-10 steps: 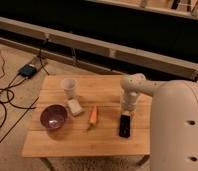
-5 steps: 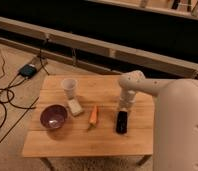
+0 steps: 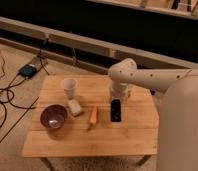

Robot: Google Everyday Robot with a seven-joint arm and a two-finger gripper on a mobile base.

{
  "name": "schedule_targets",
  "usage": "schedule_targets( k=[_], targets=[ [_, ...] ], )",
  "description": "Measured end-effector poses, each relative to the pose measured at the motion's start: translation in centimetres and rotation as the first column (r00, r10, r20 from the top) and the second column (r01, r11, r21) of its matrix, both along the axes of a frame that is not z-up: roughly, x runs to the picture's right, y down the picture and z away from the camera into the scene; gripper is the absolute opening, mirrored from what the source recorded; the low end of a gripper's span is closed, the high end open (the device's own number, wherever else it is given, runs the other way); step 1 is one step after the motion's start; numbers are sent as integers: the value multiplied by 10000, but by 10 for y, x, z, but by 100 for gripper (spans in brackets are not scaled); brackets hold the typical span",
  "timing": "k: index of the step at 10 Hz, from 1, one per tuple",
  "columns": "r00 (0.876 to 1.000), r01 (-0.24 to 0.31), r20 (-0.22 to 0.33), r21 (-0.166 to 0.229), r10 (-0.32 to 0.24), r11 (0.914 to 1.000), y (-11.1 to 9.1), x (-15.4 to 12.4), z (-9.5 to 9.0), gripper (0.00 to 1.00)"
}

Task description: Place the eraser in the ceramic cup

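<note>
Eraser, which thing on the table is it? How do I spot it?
Find the wooden table, then its right part, by the robot's hand. The eraser is lifted in the hand, beside the orange carrot. It is the only black, phone-shaped slab; the nearby block is pale.

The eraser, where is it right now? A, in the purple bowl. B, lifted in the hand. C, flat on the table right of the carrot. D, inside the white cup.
B: the eraser is lifted off the table, with the hand at its upper end.
</note>
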State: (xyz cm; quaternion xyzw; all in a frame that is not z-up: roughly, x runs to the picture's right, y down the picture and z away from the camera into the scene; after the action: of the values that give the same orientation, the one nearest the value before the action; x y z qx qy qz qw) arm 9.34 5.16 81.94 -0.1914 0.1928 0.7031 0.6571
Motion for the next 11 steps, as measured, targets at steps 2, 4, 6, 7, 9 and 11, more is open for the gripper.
schedule_targets(
  k=[2,4,6,7,9,11],
  targets=[
    [9960,679,521,796,-722,9945,-35,-26,-10,0],
    [9808,1437,1080,1635,-1625,9760,-71,-59,-16,0],
    [9504,2183,1653,2486,-2634,9437,-103,-92,-13,0],
    [9350,2430,1883,2771,-3006,9296,-112,-104,-11,0],
    [8889,2958,2412,3467,-3894,8901,-133,-131,-5,0],
    [8515,3200,2786,3948,-4441,8612,-148,-148,-3,0]
  ],
)
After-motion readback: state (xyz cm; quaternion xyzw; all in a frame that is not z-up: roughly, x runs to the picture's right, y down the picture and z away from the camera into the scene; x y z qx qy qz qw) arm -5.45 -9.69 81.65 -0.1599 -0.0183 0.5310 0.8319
